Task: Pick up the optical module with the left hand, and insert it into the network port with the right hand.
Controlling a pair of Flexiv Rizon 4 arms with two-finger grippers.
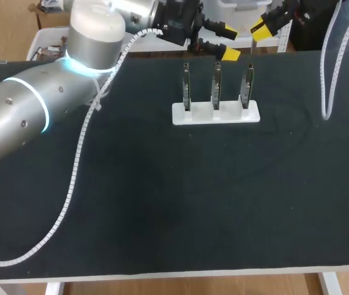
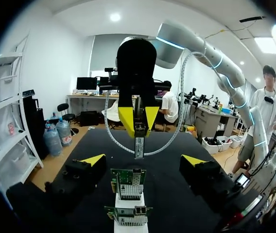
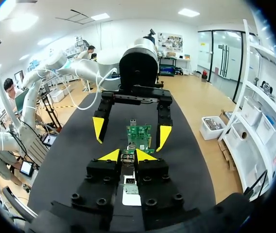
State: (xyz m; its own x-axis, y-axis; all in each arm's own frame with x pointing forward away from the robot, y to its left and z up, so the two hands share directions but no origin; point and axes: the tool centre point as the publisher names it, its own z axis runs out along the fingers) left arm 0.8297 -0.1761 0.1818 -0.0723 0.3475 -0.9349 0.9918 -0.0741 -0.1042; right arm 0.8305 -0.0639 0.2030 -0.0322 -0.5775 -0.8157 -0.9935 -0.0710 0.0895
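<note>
A white stand [image 1: 193, 115] holds three upright circuit boards with network ports [image 1: 216, 86] at the back middle of the black table. Above its right end my right gripper [image 1: 255, 31] is shut on the thin optical module [image 1: 250, 52], which hangs down towards the right board [image 1: 247, 86]. In the left wrist view the module [image 2: 139, 145] sticks out of the right gripper's yellow tips [image 2: 139, 119], just above the farthest board. My left gripper [image 1: 228, 40] stands open beside it, holding nothing, facing my right gripper [image 3: 126, 155] across the boards [image 3: 139, 132].
A white spiral cable sleeve [image 1: 70, 184] trails from my left arm over the table's left half. Another sleeve [image 1: 329, 80] hangs down at the right, clear of the mat. The table's front edge [image 1: 180, 276] is near.
</note>
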